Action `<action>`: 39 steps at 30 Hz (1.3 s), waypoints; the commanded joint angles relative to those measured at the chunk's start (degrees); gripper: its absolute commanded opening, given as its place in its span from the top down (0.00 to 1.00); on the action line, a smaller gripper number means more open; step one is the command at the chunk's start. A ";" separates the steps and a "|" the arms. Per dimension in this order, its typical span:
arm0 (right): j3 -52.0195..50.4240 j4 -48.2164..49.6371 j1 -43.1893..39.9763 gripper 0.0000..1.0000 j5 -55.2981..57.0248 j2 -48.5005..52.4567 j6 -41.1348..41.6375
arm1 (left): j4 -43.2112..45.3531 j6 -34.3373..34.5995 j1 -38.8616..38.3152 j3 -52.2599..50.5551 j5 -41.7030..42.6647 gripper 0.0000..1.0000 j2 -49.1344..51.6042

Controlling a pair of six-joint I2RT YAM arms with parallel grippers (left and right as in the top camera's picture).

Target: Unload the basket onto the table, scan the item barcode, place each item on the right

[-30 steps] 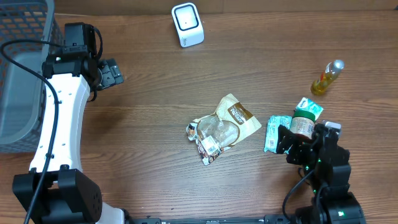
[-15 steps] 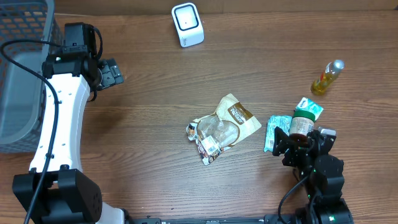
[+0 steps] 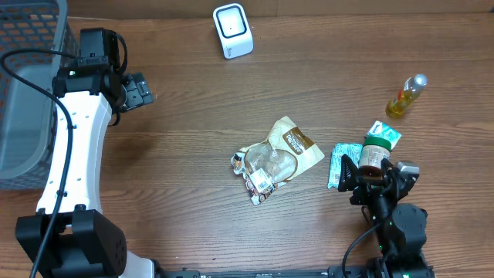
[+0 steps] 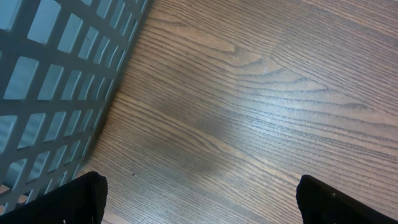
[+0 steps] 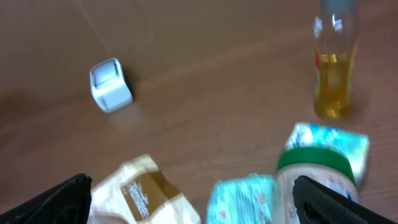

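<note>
The green-lidded jar point(image 3: 376, 154), judged to be the item to scan, lies on its side among green packets point(image 3: 338, 166), well apart from the scanner point(image 3: 232, 29), to its near right. Your right gripper point(image 3: 353, 179) waits just beside the jar, jaws wide and empty, apparently lined up to take it. Your left gripper point(image 3: 141, 90), left of the scanner by the basket point(image 3: 23, 116), also gapes empty, out of the way.

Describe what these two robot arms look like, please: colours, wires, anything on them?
The left arm has a long white shell with black joints and base; a black cable runs along it. The right arm shows mostly black, with small green lights and a thin cable. Both sets of fingers are black.
</note>
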State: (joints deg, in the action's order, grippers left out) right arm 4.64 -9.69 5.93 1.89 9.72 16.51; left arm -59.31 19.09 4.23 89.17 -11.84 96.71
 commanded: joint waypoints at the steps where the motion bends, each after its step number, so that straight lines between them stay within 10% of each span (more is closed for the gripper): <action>1: -2.95 3.52 -0.35 0.00 -0.11 -3.72 0.02 | 0.00 -0.24 -0.17 0.20 -0.57 0.01 0.48; 18: -4.20 5.03 -8.00 0.00 -3.50 -9.60 -0.24 | -0.02 -0.24 -0.17 0.20 -0.57 0.00 0.48; 39: -4.20 4.90 -4.02 0.00 -3.04 -9.60 -21.53 | 0.00 -0.24 -0.17 0.20 -0.57 0.01 0.48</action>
State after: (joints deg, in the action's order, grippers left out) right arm 1.06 -4.78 0.69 -1.28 0.62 -1.69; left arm -59.31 19.09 4.23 89.17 -11.84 96.71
